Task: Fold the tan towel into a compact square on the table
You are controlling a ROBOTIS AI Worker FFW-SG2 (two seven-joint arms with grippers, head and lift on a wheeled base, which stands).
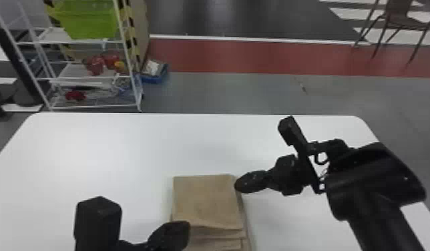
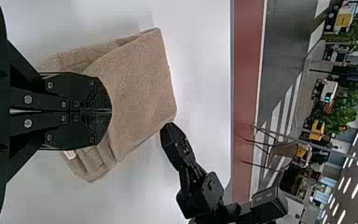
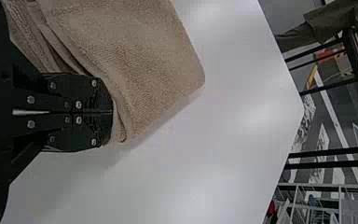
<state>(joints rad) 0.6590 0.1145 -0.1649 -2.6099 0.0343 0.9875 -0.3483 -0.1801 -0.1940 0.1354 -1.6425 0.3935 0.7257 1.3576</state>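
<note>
You have left tool point(image 2: 111, 111) and right tool point(image 3: 112, 112) both closed, towel point(image 1: 206, 200) between them on the counter point(image 1: 90, 143); likely light, soft, layers prone to sliding, so pinch the full stack beside the left tool.

Identify the towel point(image 1: 206, 200) by its uniform tan; its small tag point(image 2: 70, 153) is white. Your table point(image 1: 90, 143) is plain white. Note that the left gripper point(image 1: 185, 230) and the right gripper point(image 1: 238, 185) are both black. Beyond the table, you have a grey floor point(image 1: 224, 91) crossed by a solid red band point(image 1: 224, 56). On your left, the rack point(image 1: 74, 70) is white, the bin point(image 1: 90, 21) is lime green, the post point(image 1: 132, 40) carries black-and-yellow stripes, and the tray point(image 1: 154, 79) is blue.
</note>
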